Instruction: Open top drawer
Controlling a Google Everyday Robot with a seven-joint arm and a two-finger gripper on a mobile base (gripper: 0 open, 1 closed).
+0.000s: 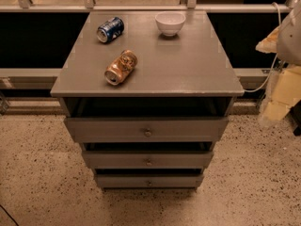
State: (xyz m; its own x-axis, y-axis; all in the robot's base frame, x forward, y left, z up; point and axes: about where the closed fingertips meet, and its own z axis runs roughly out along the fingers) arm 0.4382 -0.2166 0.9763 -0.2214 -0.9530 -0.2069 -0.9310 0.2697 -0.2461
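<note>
A grey cabinet (188,69) stands in the middle of the camera view with three drawer fronts stacked below its top. The top drawer (103,129) is the widest front, with a small round metal knob (147,133) at its centre. A dark gap shows between it and the cabinet top. Two narrower-looking drawer fronts (117,160) (122,181) sit below it, each with a similar knob. My arm and gripper (278,95) show as pale shapes at the right edge, well to the right of the cabinet and not touching the drawer.
On the cabinet top lie a blue can (110,29) on its side at the back left, a brown-gold can (121,67) on its side nearer the front, and a white bowl (170,23) at the back. A railing and dark wall run behind. Speckled floor (37,173) surrounds the cabinet.
</note>
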